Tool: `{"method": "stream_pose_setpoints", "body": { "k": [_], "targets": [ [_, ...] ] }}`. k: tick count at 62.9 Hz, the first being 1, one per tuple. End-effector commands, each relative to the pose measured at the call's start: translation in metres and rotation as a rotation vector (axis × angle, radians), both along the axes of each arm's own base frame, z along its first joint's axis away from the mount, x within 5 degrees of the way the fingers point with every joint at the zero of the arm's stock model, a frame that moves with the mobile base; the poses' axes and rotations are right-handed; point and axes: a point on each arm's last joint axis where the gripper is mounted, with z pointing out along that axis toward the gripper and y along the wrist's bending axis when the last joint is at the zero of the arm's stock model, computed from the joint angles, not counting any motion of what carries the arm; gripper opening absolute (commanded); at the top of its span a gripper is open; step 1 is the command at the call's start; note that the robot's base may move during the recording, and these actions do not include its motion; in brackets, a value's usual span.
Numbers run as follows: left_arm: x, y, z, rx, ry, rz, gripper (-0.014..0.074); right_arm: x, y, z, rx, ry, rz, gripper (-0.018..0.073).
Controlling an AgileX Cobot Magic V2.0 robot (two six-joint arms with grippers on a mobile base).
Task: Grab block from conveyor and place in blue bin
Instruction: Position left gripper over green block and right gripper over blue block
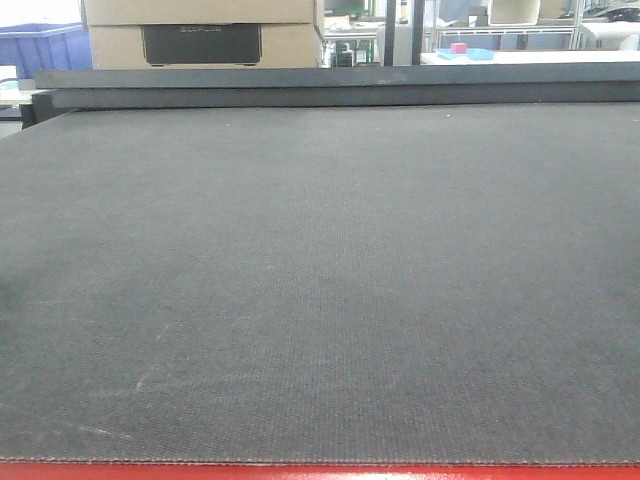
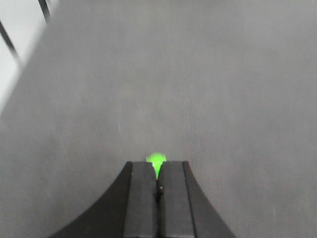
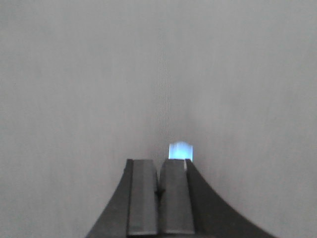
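Left fingers [image 2: 141,198] and right fingers [image 3: 142,198] pressed together, gripping nothing, above conveyor [image 1: 320,300]. A block in view ahead of each. Blue bin [image 1: 40,45] far beyond fingers, leftward. Risk: closed fingers could knock arriving block aside if opened late.

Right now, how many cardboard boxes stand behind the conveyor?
2, stacked at the upper left beyond the conveyor: the upper box, cut off by the picture's top, on the lower box with a dark label. Others may be hidden.
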Motion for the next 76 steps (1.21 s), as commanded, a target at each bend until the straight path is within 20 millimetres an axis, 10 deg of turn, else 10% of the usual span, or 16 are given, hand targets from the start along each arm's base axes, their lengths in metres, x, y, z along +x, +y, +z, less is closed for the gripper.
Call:
{"method": "stream_pose_setpoints", "body": {
  "k": [1, 40, 68, 76],
  "targets": [
    [0.014, -0.001, -0.006, -0.007, 0.065, -0.005, -0.0111, 0.012, -0.001, -0.010, -0.016, 0.103, -0.002, -0.0168],
    [0.120, -0.013, -0.086, -0.116, 0.557, -0.035, -0.0111, 0.062, 0.000, -0.058, 0.011, 0.484, -0.063, -0.0157],
    [0.130, -0.013, -0.091, -0.121, 0.535, -0.033, -0.0111, 0.140, -0.003, -0.082, -0.061, 0.652, -0.077, -0.0148],
    [0.130, -0.013, -0.091, -0.121, 0.535, -0.033, -0.0111, 0.159, -0.002, -0.085, -0.074, 0.672, -0.053, 0.0012]
  ]
}}
